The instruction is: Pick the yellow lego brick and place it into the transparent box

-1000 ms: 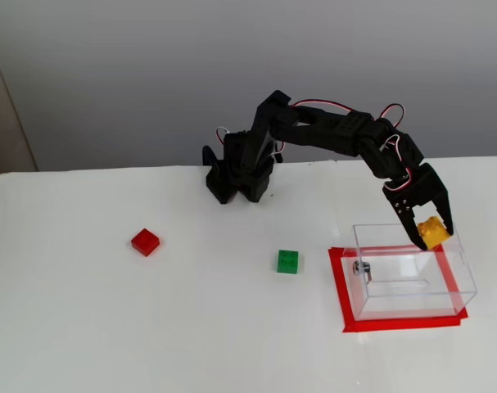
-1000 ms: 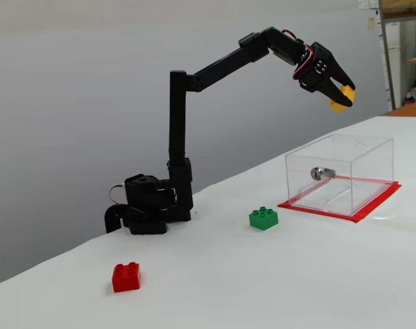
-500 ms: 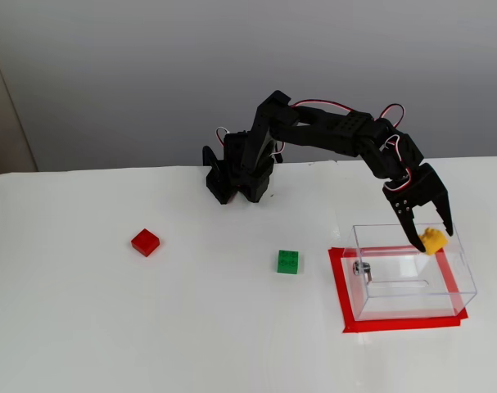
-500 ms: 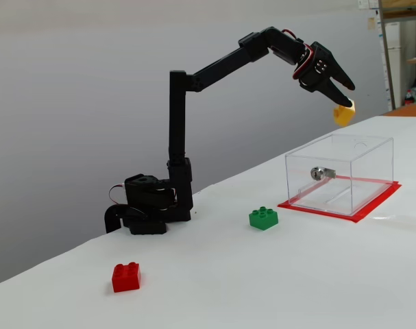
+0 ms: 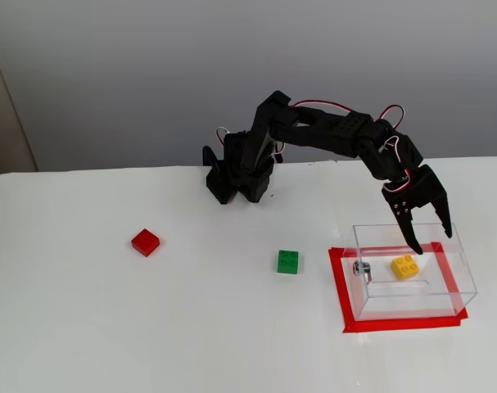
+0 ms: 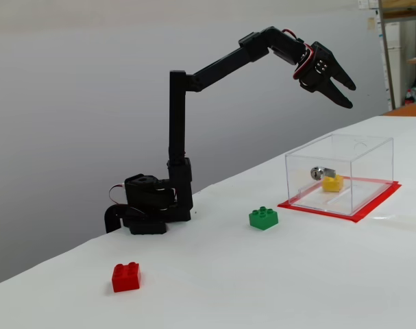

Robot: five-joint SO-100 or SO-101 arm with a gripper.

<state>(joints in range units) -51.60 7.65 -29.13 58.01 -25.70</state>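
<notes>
The yellow lego brick [image 5: 405, 267] lies on the floor of the transparent box [image 5: 412, 293], studs up; in both fixed views it is apart from the gripper. It also shows through the clear wall [image 6: 333, 183] of the box [image 6: 300, 179]. My black gripper [image 5: 432, 238] hangs open and empty above the box's open top, fingers slanting down and to the right. In a fixed view the gripper [image 6: 349, 96] is well above the box rim.
The box stands on a red tape rectangle [image 5: 344, 299] and has a small metal fitting [image 5: 362, 268] on its left wall. A green brick [image 5: 289, 262] lies left of the box, a red brick [image 5: 146, 241] farther left. The arm's base [image 5: 238, 176] stands at the back.
</notes>
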